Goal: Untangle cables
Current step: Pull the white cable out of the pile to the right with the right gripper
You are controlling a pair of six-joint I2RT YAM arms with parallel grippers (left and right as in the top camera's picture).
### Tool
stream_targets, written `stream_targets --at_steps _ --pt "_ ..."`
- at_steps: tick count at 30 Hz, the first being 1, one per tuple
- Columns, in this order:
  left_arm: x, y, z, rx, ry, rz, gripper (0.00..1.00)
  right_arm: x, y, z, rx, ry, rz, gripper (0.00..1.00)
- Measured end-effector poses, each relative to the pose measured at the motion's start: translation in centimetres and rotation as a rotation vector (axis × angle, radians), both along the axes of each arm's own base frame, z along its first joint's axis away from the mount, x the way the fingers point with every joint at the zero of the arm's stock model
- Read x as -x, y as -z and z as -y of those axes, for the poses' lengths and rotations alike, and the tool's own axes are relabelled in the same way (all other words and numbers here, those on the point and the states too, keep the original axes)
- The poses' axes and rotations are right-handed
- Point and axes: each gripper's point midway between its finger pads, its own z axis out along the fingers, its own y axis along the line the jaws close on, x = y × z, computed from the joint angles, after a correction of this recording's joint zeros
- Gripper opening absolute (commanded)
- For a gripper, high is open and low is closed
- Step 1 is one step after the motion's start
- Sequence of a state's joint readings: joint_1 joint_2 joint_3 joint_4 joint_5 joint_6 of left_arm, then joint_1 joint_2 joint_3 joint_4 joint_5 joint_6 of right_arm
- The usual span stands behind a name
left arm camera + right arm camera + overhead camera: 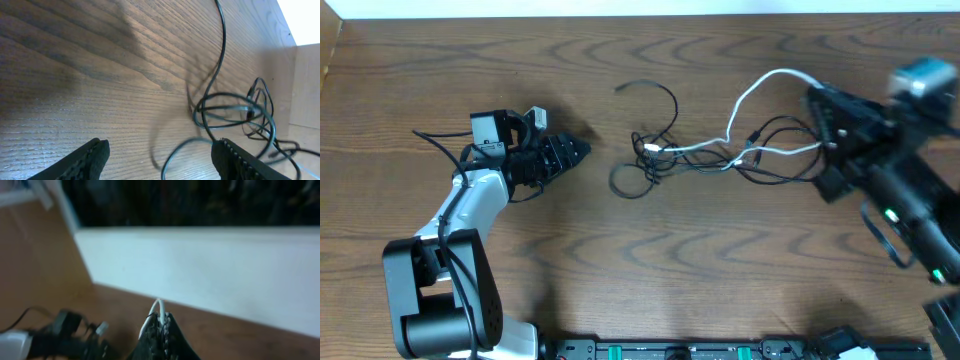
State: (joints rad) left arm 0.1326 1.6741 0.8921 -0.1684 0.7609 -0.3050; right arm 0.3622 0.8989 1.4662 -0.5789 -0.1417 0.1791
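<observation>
Findings, as I ran the rig:

1. The cables [652, 152] lay tangled near the middle of the counter [720, 260], nearer its far edge and trailing toward the right edge.
2. The right gripper [160, 325] was pinched tight on a loop of the white cable [778, 72], which rose clear of the counter there. The overhead view of that arm was blurred.
3. The left gripper [580, 152] stood wide, holding nothing, low over the counter just left of the black cables [235, 107].

Judgement: the step in hand was drawing the white cable out of the black loops. To do it well, I judged the left gripper should pin a black loop at the tangle's left end before any pull. The right should then draw slowly toward the right edge, easing off if the whole tangle dragged along.
</observation>
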Motion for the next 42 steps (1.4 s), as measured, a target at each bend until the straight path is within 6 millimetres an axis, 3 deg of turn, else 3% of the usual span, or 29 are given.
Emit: stream_targets --at_steps 7,12,23,28,31,34,38,42 --pt "0.0 0.0 0.0 0.000 0.000 0.000 0.71 3.6 -5.0 3.3 -0.084 0.108 0.192 0.01" --pt "0.0 0.0 0.0 0.000 0.000 0.000 0.71 5.1 -7.5 4.6 -0.133 0.143 0.291 0.01" --pt "0.0 0.0 0.0 0.000 0.000 -0.001 0.71 4.4 -7.6 5.2 -0.141 0.191 0.291 0.01" --pt "0.0 0.0 0.0 0.000 0.000 0.000 0.70 3.0 -7.7 6.8 -0.174 0.307 0.281 0.01" --pt "0.0 0.0 0.0 0.000 0.000 0.000 0.71 1.3 -6.7 8.4 -0.176 0.428 0.237 0.01" --pt "0.0 0.0 0.0 0.000 0.000 0.000 0.71 -1.2 -4.1 9.1 -0.122 0.527 0.136 0.01" --pt "0.0 0.0 0.0 0.000 0.000 0.000 0.71 -4.6 2.2 9.3 0.034 0.620 -0.078 0.01" --pt "0.0 0.0 0.0 0.000 0.000 -0.001 0.71 -6.2 7.7 10.7 0.201 0.744 -0.256 0.01"
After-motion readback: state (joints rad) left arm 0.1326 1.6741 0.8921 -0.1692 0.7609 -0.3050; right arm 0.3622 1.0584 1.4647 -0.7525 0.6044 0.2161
